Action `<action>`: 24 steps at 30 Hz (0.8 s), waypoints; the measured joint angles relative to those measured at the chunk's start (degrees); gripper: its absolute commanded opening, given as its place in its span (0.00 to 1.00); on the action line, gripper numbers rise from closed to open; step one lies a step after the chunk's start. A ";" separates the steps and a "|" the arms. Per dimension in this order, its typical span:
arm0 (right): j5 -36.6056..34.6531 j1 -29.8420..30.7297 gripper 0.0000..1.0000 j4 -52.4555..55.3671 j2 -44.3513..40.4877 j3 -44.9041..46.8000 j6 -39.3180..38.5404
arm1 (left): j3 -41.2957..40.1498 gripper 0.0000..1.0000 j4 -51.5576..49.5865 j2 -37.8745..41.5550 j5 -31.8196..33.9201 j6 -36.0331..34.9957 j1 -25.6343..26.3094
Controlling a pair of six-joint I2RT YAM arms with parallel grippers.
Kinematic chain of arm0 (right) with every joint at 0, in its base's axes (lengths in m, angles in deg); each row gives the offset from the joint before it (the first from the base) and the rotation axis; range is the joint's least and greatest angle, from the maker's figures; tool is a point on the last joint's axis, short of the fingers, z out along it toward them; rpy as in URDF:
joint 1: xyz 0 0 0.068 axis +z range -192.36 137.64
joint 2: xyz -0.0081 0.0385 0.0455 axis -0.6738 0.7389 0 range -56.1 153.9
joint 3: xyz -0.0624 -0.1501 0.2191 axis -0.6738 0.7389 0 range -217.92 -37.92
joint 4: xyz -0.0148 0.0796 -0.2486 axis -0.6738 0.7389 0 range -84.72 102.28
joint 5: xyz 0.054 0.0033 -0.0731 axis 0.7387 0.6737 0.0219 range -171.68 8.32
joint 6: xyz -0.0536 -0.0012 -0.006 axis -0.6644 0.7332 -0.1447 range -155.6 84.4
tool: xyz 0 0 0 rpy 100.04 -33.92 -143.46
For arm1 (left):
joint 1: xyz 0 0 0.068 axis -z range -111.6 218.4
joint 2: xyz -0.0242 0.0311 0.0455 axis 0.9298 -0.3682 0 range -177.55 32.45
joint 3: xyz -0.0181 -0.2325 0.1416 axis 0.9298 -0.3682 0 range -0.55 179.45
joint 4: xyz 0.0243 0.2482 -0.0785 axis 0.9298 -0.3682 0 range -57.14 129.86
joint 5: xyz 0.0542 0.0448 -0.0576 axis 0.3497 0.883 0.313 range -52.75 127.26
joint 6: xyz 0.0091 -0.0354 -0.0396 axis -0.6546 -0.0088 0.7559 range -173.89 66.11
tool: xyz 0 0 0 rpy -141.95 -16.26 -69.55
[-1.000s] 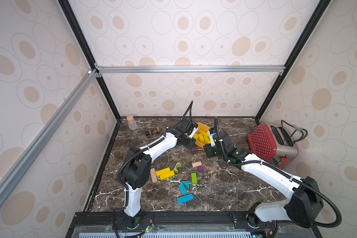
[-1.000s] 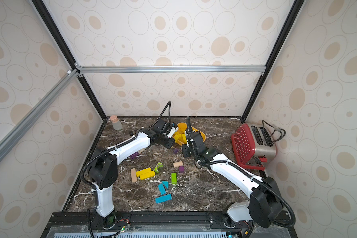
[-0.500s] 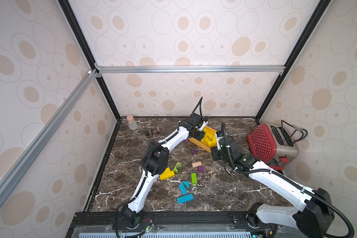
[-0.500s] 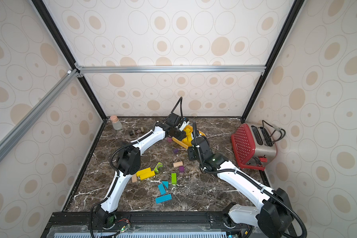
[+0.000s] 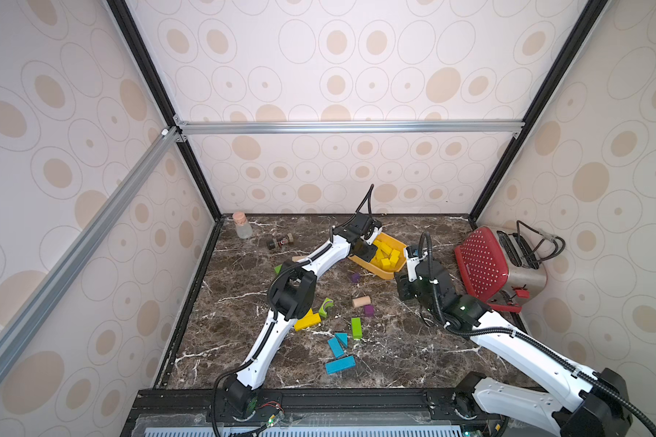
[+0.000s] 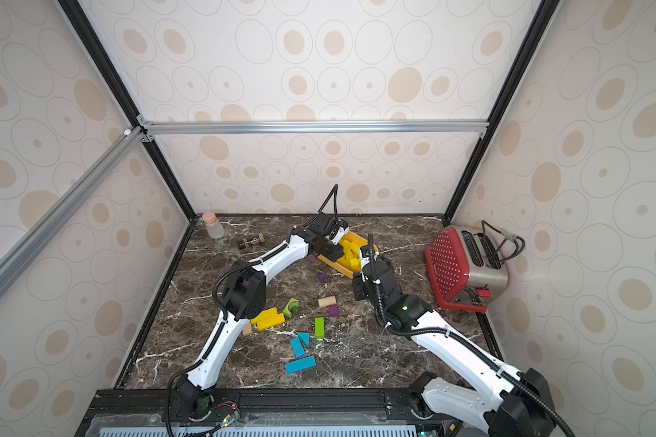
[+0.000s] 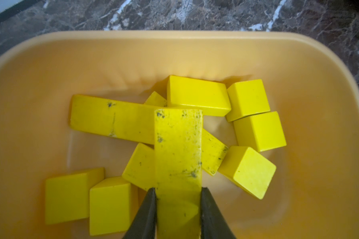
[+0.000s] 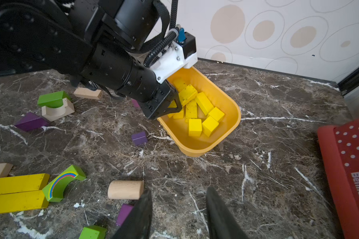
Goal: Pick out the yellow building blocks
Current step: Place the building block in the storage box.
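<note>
Left gripper (image 7: 177, 191) pinching a yellow bar (image 7: 177, 144) over the tub (image 7: 174, 47).
We find its long axis running straight out from the jaws, above the blocks (image 7: 259, 130) inside.

- We see a dark marbled desk (image 5: 394, 352).
- Toward its back we find a corked bottle (image 5: 242, 226) and an orange-yellow tub (image 8: 197, 148), and a red toaster (image 5: 481, 265) sits by the right edge.
- Mid-desk, two yellow bars (image 8: 19, 184) lie side by side, touching a green arch (image 8: 60, 184).
- Near them we count a wooden cylinder (image 8: 125, 189), purple cubes (image 8: 139, 138), a green bar (image 5: 356, 327) and blue blocks (image 5: 339, 365).
</note>
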State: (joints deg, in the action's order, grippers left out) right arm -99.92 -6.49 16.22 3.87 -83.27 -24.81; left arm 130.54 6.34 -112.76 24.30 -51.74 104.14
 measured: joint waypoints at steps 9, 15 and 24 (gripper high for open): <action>-0.24 -0.50 0.45 -0.20 -2.36 0.68 -1.14 | -1.31 0.14 1.73 0.15 0.48 1.53 0.02; -0.24 -0.59 0.45 -0.24 -2.23 0.68 -1.25 | -2.19 0.64 3.87 0.42 1.70 4.20 0.07; 0.83 -0.59 0.45 -0.13 0.24 0.63 -1.22 | -6.10 0.66 5.92 5.62 1.05 6.47 0.07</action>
State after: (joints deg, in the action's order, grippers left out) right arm -99.09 -7.08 16.08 4.11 -82.63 -26.03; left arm 124.44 12.26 -107.14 25.35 -45.27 104.21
